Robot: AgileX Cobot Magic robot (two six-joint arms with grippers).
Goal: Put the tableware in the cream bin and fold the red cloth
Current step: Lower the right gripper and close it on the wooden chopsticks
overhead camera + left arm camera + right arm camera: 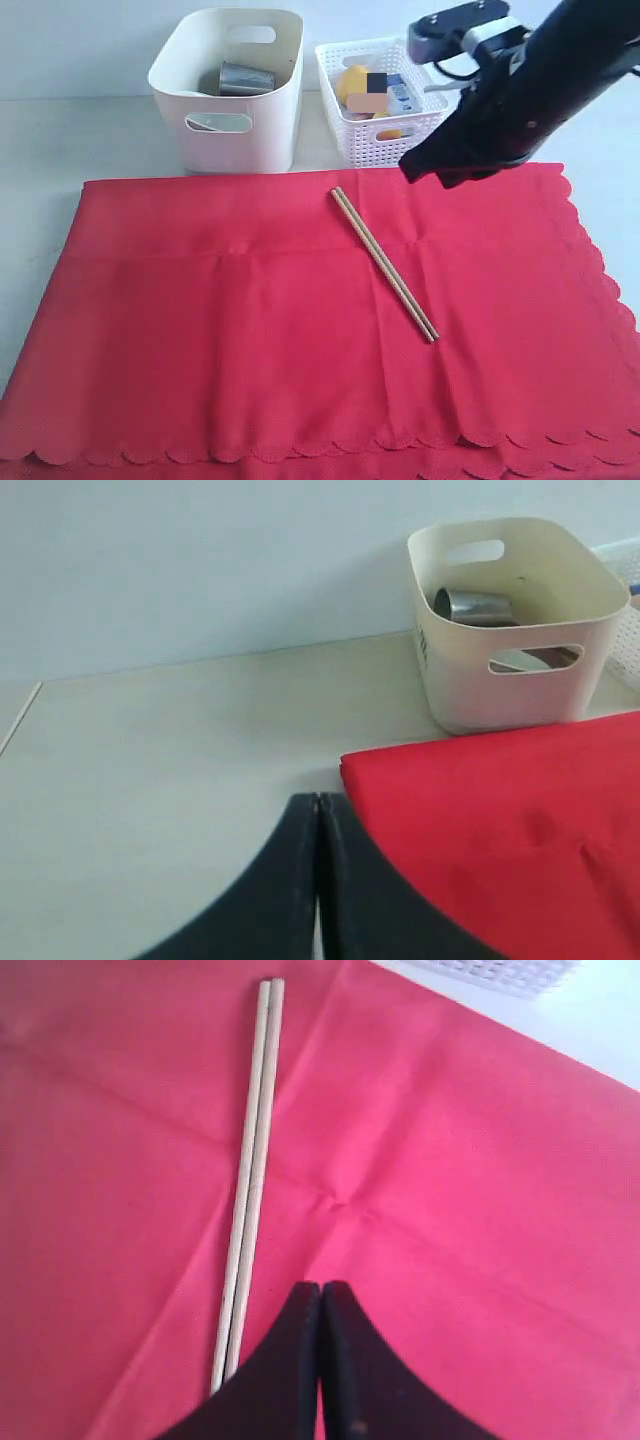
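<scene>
The red cloth point(300, 340) lies spread flat across the table. A pair of wooden chopsticks point(384, 264) lies side by side on it, slanting from the cloth's far edge toward the middle. The cream bin point(228, 90) stands behind the cloth at the left and holds a steel cup point(246, 78) and other tableware, partly hidden. My right gripper point(412, 168) hangs shut and empty above the cloth's far edge, beside the chopsticks point(250, 1170); in the wrist view it point(321, 1288) hovers over the cloth point(450, 1210). My left gripper point(318, 800) is shut and empty over bare table by the cloth's corner point(480, 810).
A white lattice basket point(380, 105) with a yellow lemon point(352, 82) and a blue-white carton point(400, 92) stands right of the bin. The pale tabletop point(170, 760) stretches left of the cloth. The left arm is out of the exterior view.
</scene>
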